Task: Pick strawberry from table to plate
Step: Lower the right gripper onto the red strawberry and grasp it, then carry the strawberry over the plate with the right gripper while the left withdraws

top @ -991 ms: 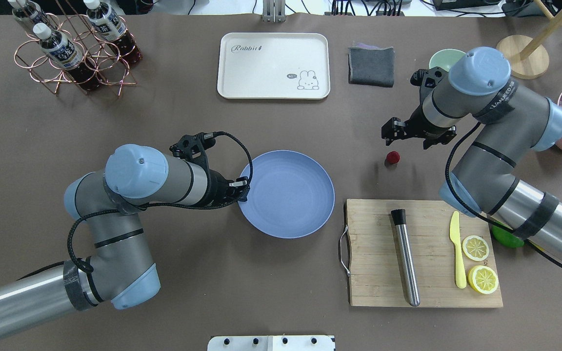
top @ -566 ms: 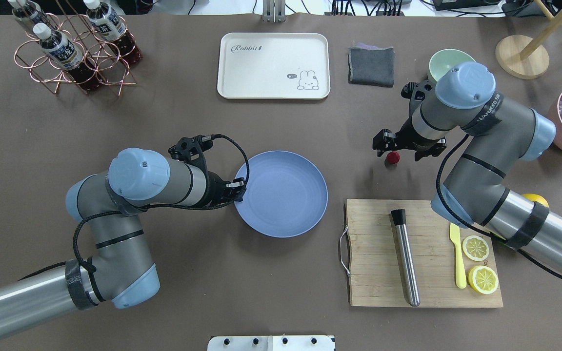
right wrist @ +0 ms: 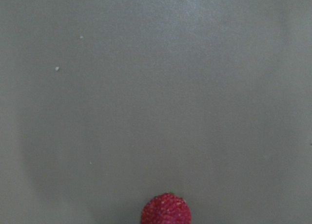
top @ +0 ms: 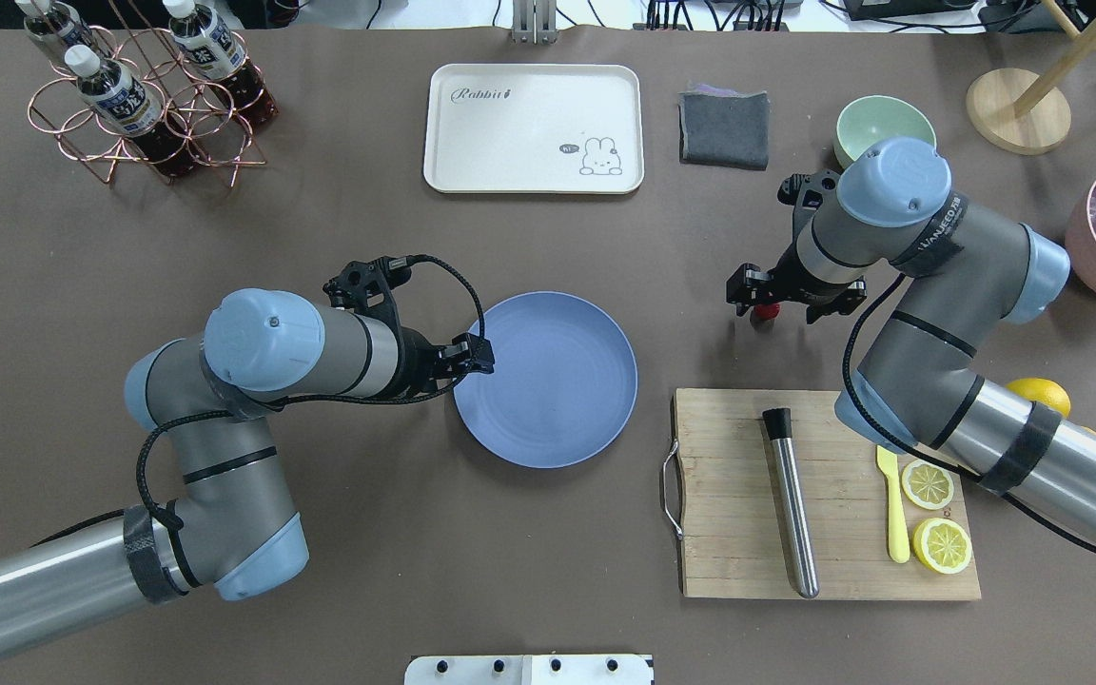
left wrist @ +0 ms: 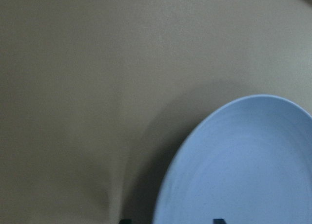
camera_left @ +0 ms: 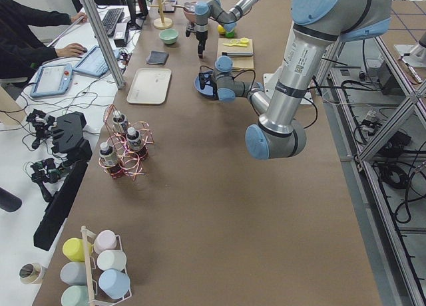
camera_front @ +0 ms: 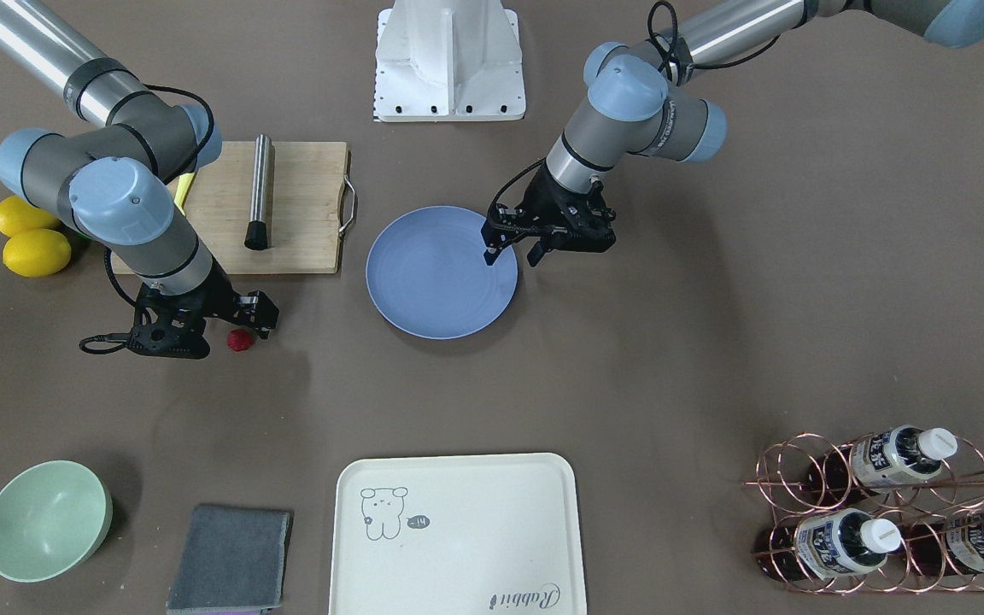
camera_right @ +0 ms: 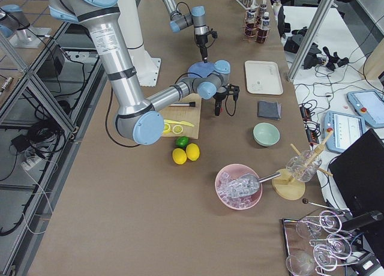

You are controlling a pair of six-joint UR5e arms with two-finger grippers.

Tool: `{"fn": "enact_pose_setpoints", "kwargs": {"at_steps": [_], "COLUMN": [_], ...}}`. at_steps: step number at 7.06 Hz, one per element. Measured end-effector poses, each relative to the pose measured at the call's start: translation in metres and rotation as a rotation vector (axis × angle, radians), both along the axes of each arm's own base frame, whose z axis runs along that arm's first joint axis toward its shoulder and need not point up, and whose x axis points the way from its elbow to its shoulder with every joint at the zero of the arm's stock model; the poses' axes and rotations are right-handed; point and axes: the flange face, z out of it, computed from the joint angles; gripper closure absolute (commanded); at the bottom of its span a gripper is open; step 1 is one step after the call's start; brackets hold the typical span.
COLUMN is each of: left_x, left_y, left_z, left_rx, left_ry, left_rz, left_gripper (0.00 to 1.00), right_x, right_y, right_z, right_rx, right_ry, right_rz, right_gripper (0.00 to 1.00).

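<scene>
On the brown table point(camera_front: 714, 299), strawberry point(camera_front: 240, 340) and plate point(camera_front: 441, 273) lie apart.

The cream tray point(top: 529, 133) carries the cursive word "Rabbit" in one corner, and a small speech bubble reading "hi~" beside its animal drawing. A black strap point(top: 940, 236) on the right arm point(top: 986, 262) reads "VANEED". The bottle labels point(top: 117, 98) are too small to read.

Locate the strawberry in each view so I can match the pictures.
Front-facing: strawberry left of centre, below the cutting board.
Overhead: right of centre, above the cutting board, partly covered.
Exterior left: too small to tell.
Exterior right: too small to tell.
Left wrist: not in it.
Right wrist: bottom edge, centre.
Shared landmark in the four exterior views: the cutting board.
</scene>
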Motion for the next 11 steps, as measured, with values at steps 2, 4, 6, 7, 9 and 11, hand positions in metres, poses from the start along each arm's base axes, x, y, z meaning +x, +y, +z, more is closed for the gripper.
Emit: {"fn": "enact_pose_setpoints", "kwargs": {"at_steps": [2,4,6,7,9,11], "left_x": [-0.013,-0.033,-0.072,-0.094,-0.150,-0.200], "left_y": [-0.002,-0.020,-0.048,-0.061,-0.091,-0.105], "left_z": [0.000,0.004,0.030,0.045,0.078,0.116], "left_rx": [0.005,0.051,0.200,0.247,0.263,0.295], "left_ry": [0.008,-0.011,-0.094,-0.131,-0.182,-0.225], "left_rz": [-0.013,-0.036,-0.030,-0.034,-0.040,0.003], "left_gripper": [0.02,0.02,0.02,0.02,0.02,0.02], "right_x": [0.000,0.007,0.029,0.038,0.026,-0.023], "right_y": [-0.001,-0.010,-0.023,-0.025,-0.012,0.028], "right_z": [0.002,-0.011,-0.037,-0.057,-0.120,-0.169], "right_rx": [0.000,0.006,-0.004,-0.008,-0.028,-0.036], "right_ry": [0.003,-0.014,-0.069,-0.092,-0.091,-0.080], "right_rz": [-0.002,0.009,0.021,0.021,0.017,0.043], "right_gripper": [1.00,1.00,1.00,1.00,1.00,1.00]}}
